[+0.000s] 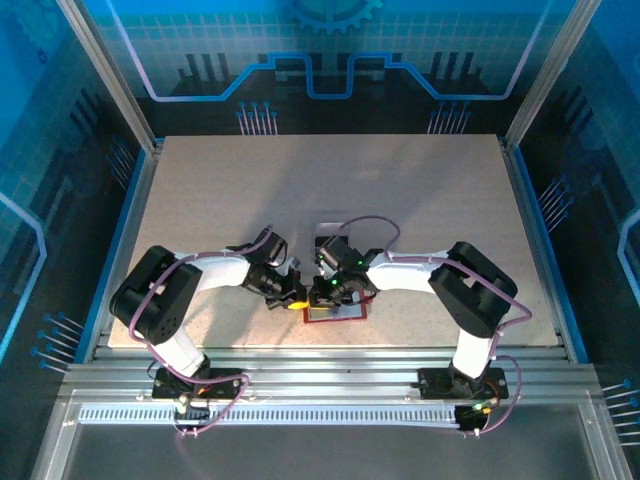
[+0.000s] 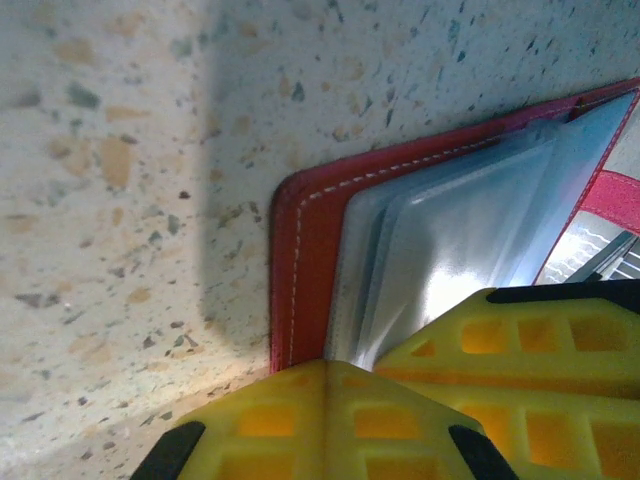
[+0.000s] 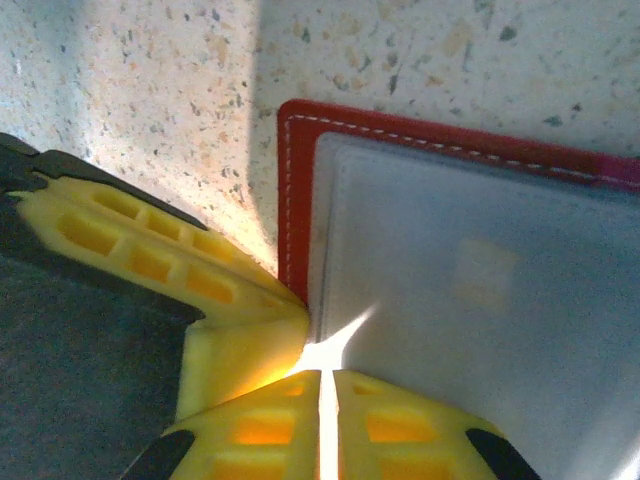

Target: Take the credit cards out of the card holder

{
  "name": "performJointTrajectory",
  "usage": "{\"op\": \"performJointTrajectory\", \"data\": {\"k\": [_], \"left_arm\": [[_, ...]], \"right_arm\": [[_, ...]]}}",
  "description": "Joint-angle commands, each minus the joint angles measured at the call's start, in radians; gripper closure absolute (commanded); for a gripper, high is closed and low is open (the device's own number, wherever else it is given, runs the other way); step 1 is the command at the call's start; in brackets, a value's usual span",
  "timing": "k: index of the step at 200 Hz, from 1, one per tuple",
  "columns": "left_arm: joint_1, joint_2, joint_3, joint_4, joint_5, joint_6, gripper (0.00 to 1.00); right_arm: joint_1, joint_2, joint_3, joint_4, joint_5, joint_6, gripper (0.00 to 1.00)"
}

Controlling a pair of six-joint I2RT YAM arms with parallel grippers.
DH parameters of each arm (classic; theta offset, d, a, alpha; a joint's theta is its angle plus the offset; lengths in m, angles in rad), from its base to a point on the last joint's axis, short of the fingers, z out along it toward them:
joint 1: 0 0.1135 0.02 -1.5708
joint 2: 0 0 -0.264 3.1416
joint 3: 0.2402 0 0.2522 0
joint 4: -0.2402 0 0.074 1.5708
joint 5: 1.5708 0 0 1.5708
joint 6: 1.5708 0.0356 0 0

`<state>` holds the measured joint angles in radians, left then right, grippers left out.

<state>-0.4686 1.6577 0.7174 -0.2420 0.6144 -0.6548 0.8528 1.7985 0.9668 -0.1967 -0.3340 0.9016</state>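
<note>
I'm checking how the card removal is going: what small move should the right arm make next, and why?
Probably pull the right gripper gently back, away from the wallet. Its jaws look nearly shut at the corner of the grey sheet inside it, card or pocket I cannot tell. The left gripper, jaws shut, sits at the wallet's edge, seemingly steadying it.

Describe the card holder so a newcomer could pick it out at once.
On the speckled table, look near the middle of its near edge. The card holder lies open there: a flat red wallet with white stitching and pale grey pockets, the only red thing on the tabletop.
</note>
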Motion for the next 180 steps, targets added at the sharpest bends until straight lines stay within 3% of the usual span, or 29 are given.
{"op": "performJointTrajectory", "data": {"k": [1,92,180], "left_arm": [[-0.008,-0.018,-0.017,-0.029,-0.007,0.007,0.97],[-0.008,-0.010,-0.011,-0.042,-0.012,0.017,0.97],[-0.008,-0.003,0.004,-0.058,-0.017,0.023,0.98]], "right_arm": [[0.022,0.028,0.016,-0.008,0.005,0.009,0.89],[0.022,0.038,0.069,-0.197,0.100,-0.046,0.86],[0.022,-0.036,0.081,-0.235,0.121,-0.053,0.83]]}}
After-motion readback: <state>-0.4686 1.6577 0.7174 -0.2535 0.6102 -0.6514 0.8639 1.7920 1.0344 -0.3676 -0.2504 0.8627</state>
